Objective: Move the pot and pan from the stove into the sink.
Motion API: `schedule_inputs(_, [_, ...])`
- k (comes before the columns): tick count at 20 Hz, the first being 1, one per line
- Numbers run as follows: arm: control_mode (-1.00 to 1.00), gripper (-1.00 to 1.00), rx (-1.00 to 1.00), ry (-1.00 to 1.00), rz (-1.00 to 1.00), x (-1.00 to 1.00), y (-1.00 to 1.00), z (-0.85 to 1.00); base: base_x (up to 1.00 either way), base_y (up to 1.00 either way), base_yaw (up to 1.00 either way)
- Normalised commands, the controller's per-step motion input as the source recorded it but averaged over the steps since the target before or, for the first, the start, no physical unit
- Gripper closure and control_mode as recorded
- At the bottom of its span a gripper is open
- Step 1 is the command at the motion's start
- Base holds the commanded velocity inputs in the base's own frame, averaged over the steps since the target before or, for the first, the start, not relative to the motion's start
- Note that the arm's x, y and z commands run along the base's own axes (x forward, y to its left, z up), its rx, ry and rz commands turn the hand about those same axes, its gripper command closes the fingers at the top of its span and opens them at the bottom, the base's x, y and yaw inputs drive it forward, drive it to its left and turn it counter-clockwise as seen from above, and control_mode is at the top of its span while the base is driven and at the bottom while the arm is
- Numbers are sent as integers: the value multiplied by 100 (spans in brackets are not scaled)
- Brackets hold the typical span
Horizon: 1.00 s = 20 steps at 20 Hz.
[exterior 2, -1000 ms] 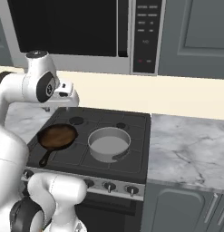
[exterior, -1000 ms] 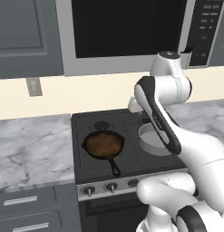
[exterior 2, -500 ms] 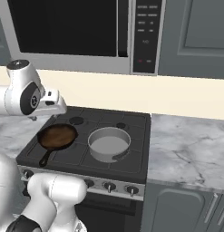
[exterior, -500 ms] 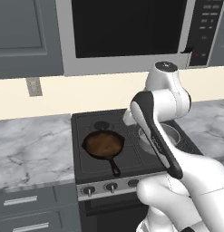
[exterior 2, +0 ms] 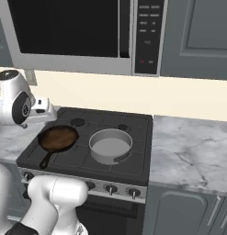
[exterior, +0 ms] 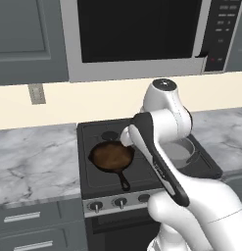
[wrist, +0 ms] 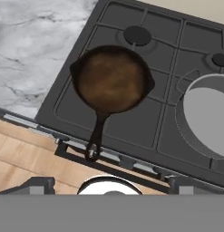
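The pan [wrist: 112, 84] is seen on the front left burner of the stove [exterior 2: 133, 158], and the pot [exterior 2: 110, 145] is set just beside it on the front right burner. The gripper [wrist: 109, 185] is held wide apart high above the pan, and nothing is gripped.

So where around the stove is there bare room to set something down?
Free: the marble counter right of the stove, the marble left of it, and the two back burners behind the pan and pot. Crowded: the front burners, which pan and pot cover, with the pan's handle reaching the knobs.
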Motion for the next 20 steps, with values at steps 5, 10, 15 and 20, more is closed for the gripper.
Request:
schedule_inputs(5, [-100,-100,0,0,2,0,34,-42,0,0,0])
schedule_inputs(10, [-100,-100,0,0,0,0,20,-51,0,0,0])
schedule_inputs(15, [-100,-100,1,0,0,0,4,-53,0,0,0])
schedule_inputs(20, [-100,-100,4,0,0,0,-1,-47,0,0,0])
